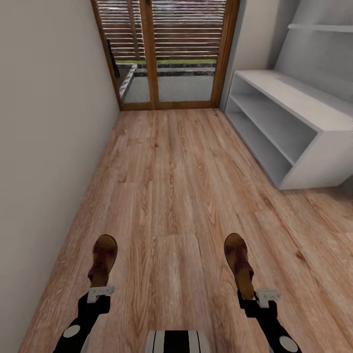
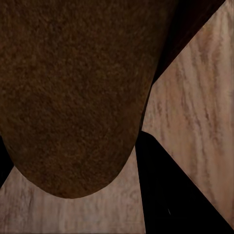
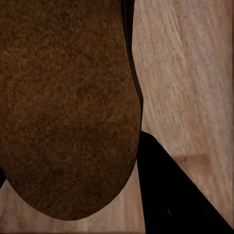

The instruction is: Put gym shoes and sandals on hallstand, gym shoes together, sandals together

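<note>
Both sandals up off corridor floor (image 1: 186,176): our left gripper (image 1: 99,290) gripping left sandal (image 1: 103,259), right gripper (image 1: 250,294) gripping right sandal (image 1: 239,262); hallstand (image 1: 294,122) well ahead, right side.

Each pincer, left (image 1: 100,290) and right (image 1: 255,294), holds a sandal (image 1: 103,258) (image 1: 239,261) over the floor (image 1: 181,196); shoe rack (image 1: 314,147) ahead right.

Grey hallstand (image 1: 299,98) stands on plank floor (image 1: 186,196).
</note>
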Controlling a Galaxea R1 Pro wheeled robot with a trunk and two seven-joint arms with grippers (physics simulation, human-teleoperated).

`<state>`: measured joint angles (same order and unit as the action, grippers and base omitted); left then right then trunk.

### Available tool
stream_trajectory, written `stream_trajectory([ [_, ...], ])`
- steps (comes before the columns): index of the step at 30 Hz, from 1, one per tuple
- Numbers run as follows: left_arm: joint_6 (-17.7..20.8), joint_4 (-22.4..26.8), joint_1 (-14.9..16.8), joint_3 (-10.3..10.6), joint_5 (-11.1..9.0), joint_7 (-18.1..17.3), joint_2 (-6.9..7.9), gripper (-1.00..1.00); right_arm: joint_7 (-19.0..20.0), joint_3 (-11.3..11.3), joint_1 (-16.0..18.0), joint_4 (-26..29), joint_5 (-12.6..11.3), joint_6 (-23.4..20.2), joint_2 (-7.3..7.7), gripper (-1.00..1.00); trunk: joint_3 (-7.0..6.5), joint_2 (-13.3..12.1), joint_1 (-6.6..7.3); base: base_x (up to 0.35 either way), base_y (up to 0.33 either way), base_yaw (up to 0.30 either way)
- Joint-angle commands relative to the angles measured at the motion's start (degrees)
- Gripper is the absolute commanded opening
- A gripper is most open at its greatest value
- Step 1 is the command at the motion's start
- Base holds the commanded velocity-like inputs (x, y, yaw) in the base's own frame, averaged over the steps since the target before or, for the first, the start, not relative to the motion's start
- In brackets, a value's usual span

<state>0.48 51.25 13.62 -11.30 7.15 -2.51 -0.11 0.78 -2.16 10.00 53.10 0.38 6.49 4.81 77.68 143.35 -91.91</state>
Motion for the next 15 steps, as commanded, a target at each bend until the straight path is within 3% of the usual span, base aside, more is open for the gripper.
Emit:
stream_trajectory([
  [1, -1.2, -0.6, 0.0, -0.5, 0.8, -0.3, -0.05, -1.00, 0.1, 0.0, -0.6, -0.1, -0.2, 0.5, 0.04, -1.00, -0.29, 0.0, 0.03, 0.000, 0.000, 0.000],
  [2, -3.3, -1.6, 0.0, -1.0, 0.7, -0.3, -0.12, -1.00, 0.1, 0.0, -3.4, -1.2, -0.2, 6.5, 0.05, -1.00, -0.60, 0.0, 0.06, 0.000, 0.000, 0.000],
  [5, -3.6, -1.7, 0.0, -1.0, 0.7, -0.2, -0.21, -1.00, 0.1, 0.0, -4.1, -3.4, -0.2, 8.8, 0.09, -1.00, -1.54, -0.1, 0.14, 0.000, 0.000, 0.000],
  [9, -3.7, -2.3, 0.0, -1.0, 0.6, -0.3, -0.24, -1.00, -0.2, 0.0, -4.2, -6.4, -0.2, 9.3, 0.03, -1.00, -2.79, -0.1, 0.24, 0.000, 0.000, 0.000],
  [15, -3.8, -2.5, 0.0, -1.0, 0.6, -0.3, -0.25, -1.00, -0.3, 0.0, -4.2, -7.9, -0.3, 9.5, 0.02, -1.00, -4.41, -2.5, 1.56, 0.000, 0.000, 0.000],
])
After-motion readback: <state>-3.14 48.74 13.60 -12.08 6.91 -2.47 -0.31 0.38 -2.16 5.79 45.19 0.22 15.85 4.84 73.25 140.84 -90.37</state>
